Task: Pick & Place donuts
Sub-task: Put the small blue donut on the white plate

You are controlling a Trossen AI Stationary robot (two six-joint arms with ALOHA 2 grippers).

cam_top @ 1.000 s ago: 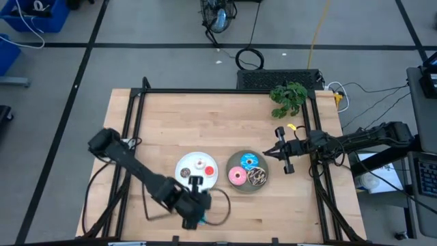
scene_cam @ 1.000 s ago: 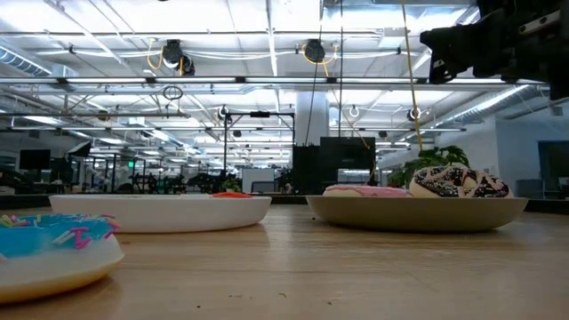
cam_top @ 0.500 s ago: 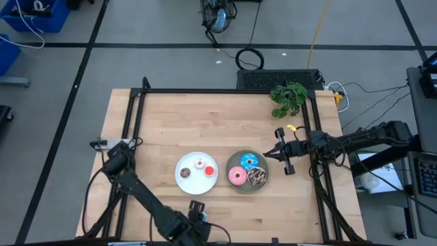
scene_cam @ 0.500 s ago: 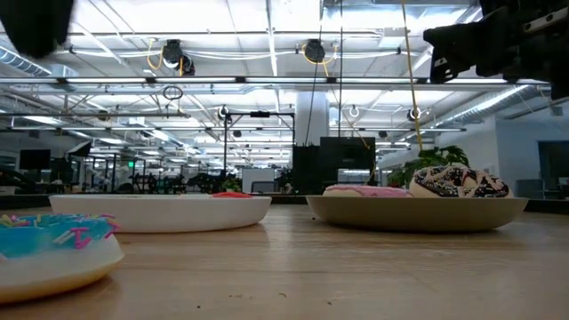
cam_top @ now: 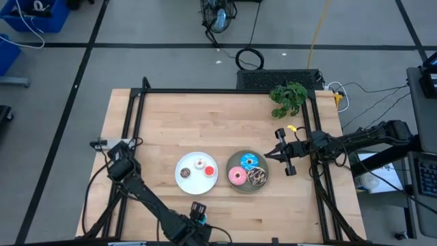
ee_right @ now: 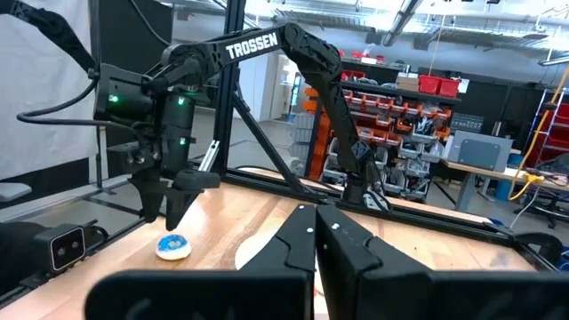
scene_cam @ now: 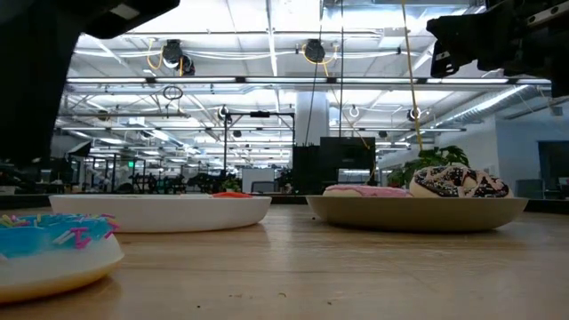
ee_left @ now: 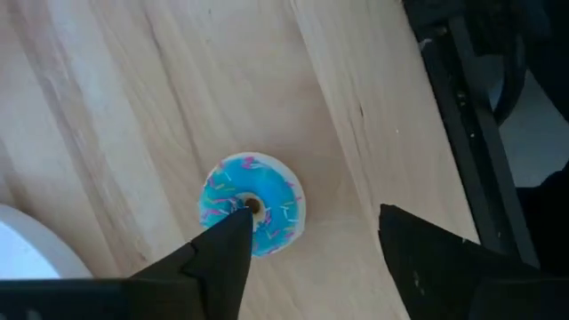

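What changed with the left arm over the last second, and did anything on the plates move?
The left gripper swung from beside the white plate toward the table's near edge and opened; it now hangs over the small blue donut lying on the wood, not gripping it. The right gripper stayed shut beside the grey plate. The donuts on both plates did not move.

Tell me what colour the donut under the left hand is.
Blue icing with coloured sprinkles on the donut; clearest in the left wrist view.
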